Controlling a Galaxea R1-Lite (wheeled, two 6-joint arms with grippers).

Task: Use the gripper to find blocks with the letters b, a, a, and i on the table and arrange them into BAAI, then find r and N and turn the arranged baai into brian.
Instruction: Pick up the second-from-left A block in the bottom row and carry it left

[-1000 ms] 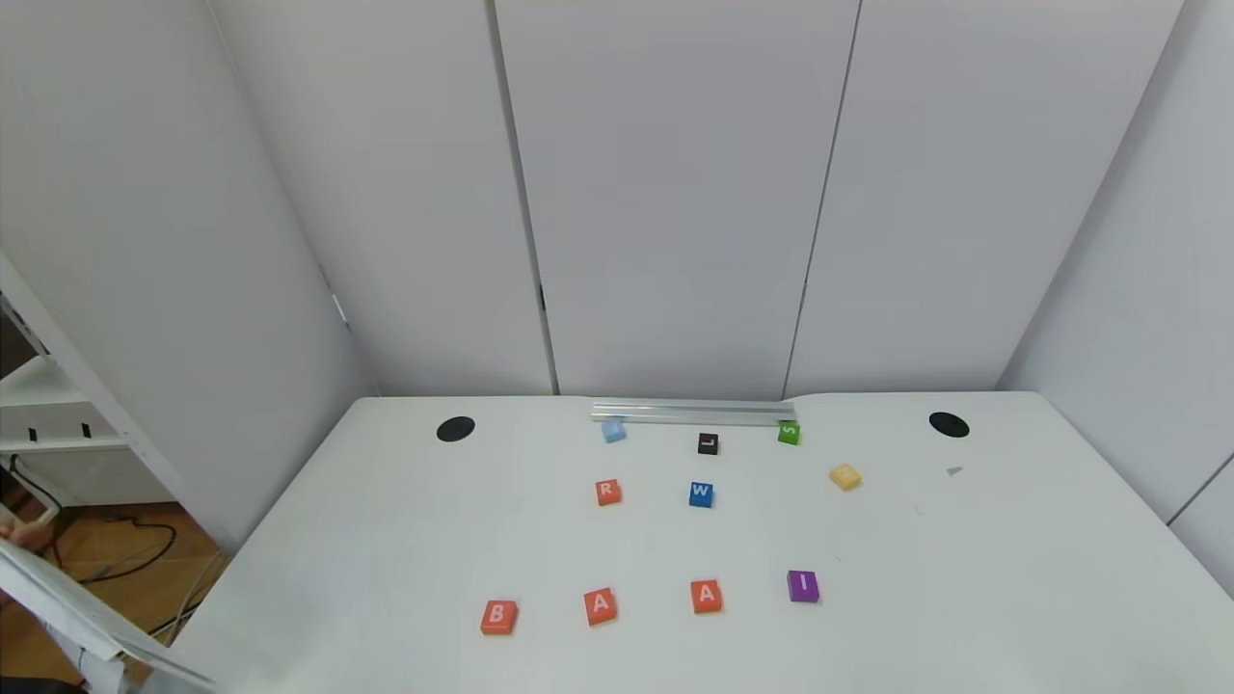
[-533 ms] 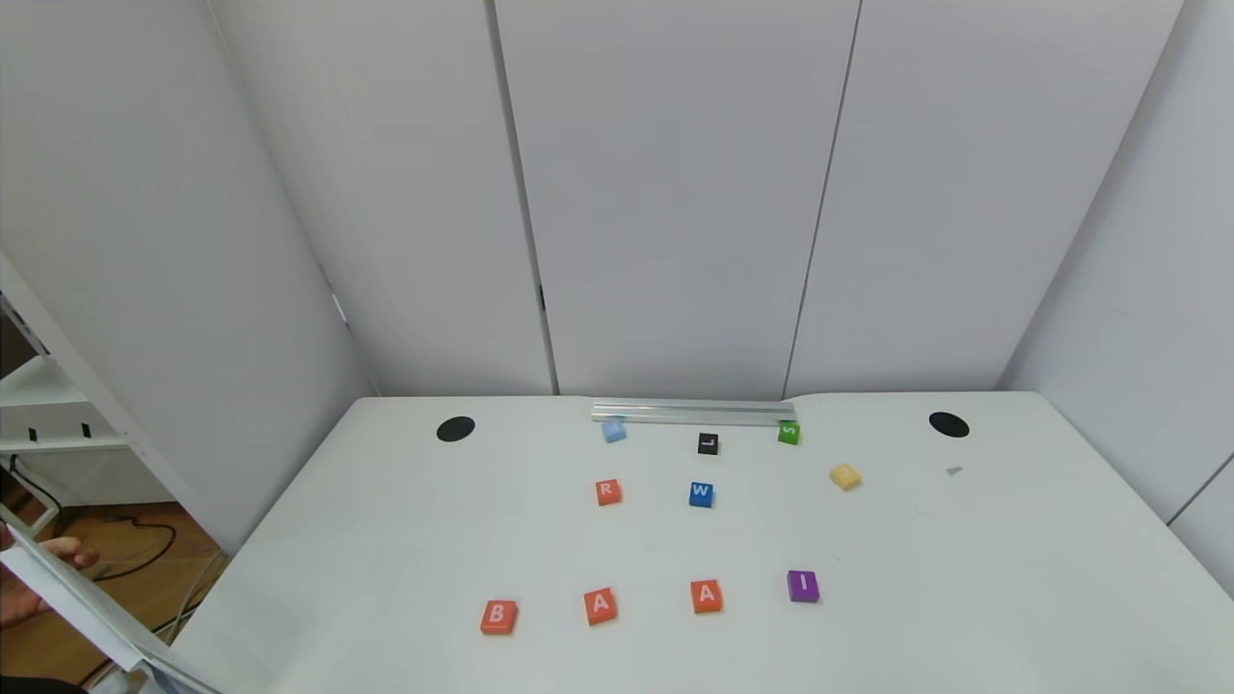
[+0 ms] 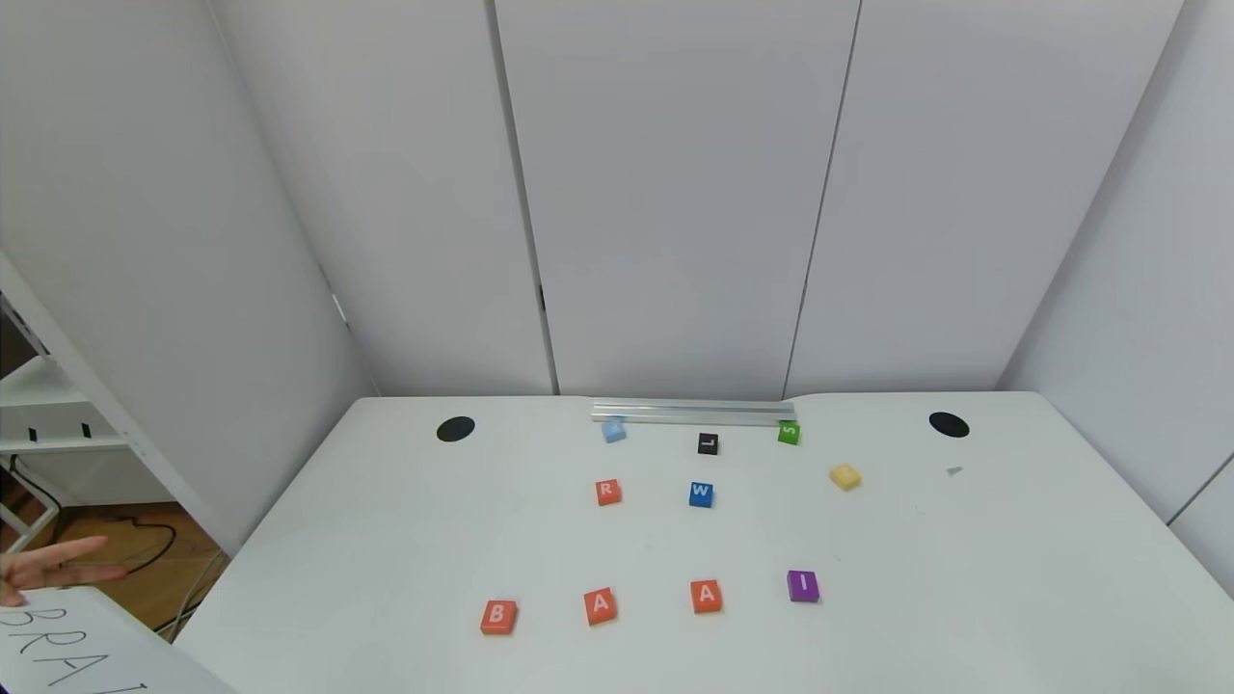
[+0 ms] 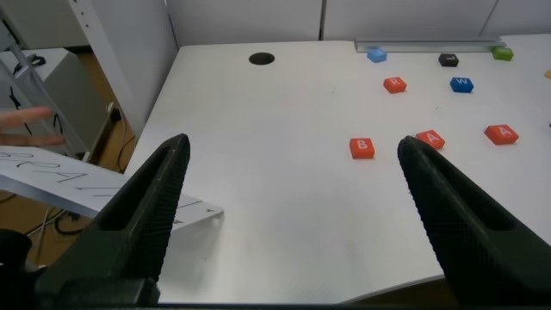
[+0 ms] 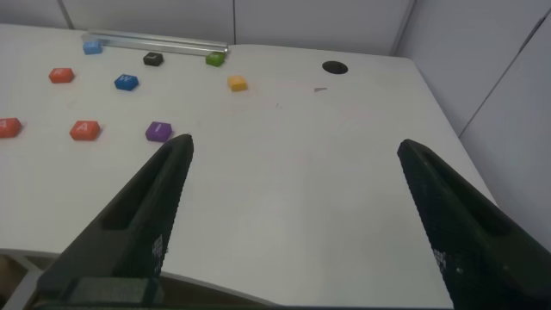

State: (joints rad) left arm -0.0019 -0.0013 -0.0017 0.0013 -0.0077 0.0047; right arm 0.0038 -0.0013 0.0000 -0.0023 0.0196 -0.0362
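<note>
A lettered sheet [image 3: 67, 646] is being raised beside the worktop [image 3: 386, 540]. R [image 4: 394, 84] is lying ahead of the wide-open left jaws; right jaws, also open, are being held farther away.

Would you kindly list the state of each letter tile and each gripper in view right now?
B: flat, face up, left end of the near row.
First A: flat, beside B.
Second A: flat, next along.
I: flat, right end.
R: flat, untouched, behind the row.
N: flat, far right, untouched.
Left gripper: open, empty.
Right gripper: open, empty.
</note>
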